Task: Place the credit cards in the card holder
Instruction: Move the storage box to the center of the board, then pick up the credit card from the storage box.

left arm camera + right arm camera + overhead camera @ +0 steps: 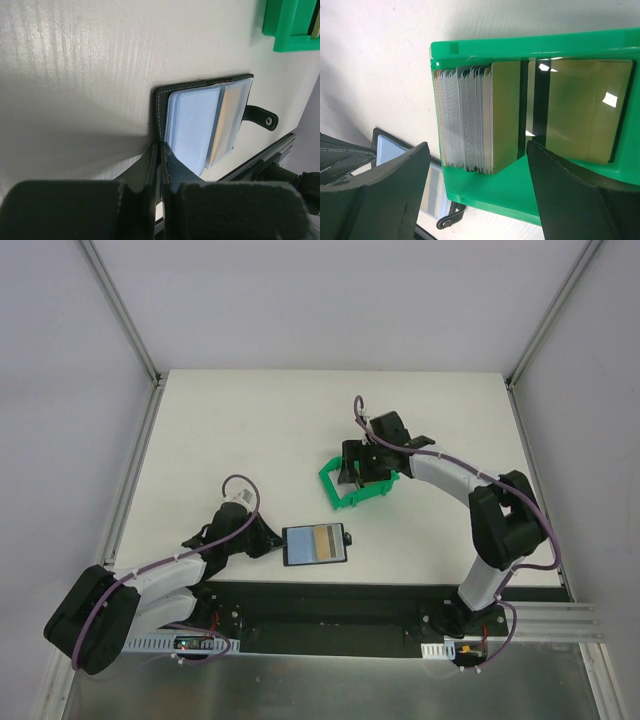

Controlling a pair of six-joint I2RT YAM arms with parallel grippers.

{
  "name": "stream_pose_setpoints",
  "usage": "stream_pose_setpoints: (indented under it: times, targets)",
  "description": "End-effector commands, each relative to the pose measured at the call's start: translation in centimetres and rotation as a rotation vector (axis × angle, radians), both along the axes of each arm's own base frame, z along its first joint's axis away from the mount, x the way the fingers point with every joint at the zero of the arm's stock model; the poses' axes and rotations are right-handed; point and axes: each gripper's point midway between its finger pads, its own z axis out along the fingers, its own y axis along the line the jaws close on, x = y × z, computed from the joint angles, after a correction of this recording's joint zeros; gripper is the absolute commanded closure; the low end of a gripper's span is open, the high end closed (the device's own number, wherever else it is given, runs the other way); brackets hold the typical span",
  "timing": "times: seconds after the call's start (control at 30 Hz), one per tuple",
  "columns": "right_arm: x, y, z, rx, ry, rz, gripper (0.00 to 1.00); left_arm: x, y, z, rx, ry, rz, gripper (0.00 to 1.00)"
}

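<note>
Pinching card holder (314,544) by its left cover edge with left gripper (160,150), clamped tight. Lying open and flat on table (250,440) near front, long axis left-right, tab pointing right. Card-pick step: hovering right gripper (477,146) wide open, empty, over credit cards (470,117) standing on edge in green bin (520,45). Next: likely lowering and closing on one card only.

Black card holder (315,544) — pale blue sleeves (192,125); green bin (520,47); gold and white credit cards (470,117).

L gripper (159,148) clamped; R gripper (476,147) wide open
</note>
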Motion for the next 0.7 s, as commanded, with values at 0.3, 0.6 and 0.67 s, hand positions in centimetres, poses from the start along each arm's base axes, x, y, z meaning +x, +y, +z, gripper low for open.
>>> stream_pose_setpoints:
  times: [0.3, 0.6, 0.67]
  targets:
    - [0.9, 3.4, 0.6, 0.055, -0.002, -0.072, 0.18, 0.8, -0.5, 1.1, -0.029, -0.029, -0.003, 1.0]
    - [1.5, 4.7, 0.3, 0.008, -0.016, -0.193, 0.18, 0.8, -0.5, 1.3, -0.032, -0.034, -0.003, 1.0]
    - [1.6, 4.9, 0.4, -0.002, -0.011, -0.218, 0.18, 0.8, -0.6, 1.3, -0.034, -0.035, -0.007, 1.0]
